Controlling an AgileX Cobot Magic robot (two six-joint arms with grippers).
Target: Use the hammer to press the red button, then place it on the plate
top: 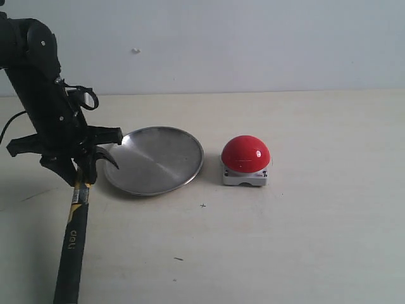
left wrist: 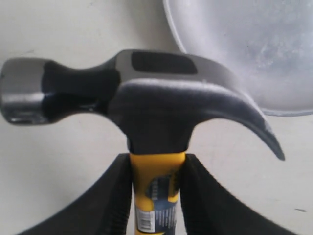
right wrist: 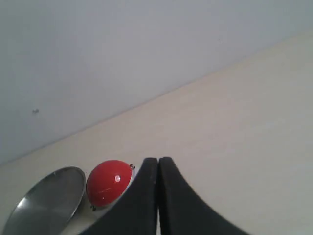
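Pale table (top: 304,240): left pincer (left wrist: 157,169) grips "deli"-lettered hammer (left wrist: 156,107).

The black-and-yellow hammer (top: 71,247) is left of the silver plate (top: 155,158), claw toward it, red button (top: 245,153) right.

Soft, even light, fairly bright; the pale cream desk (top: 304,240) looks washed out. A dim shadow pools on it at the exterior view's left. The glossy red dome button (top: 245,152) bears small white glints, and the round brushed-steel plate (top: 155,159) has a broad pale sheen. Seen close in the left wrist view, the dark-headed claw hammer (left wrist: 161,98) is soft and grainy.
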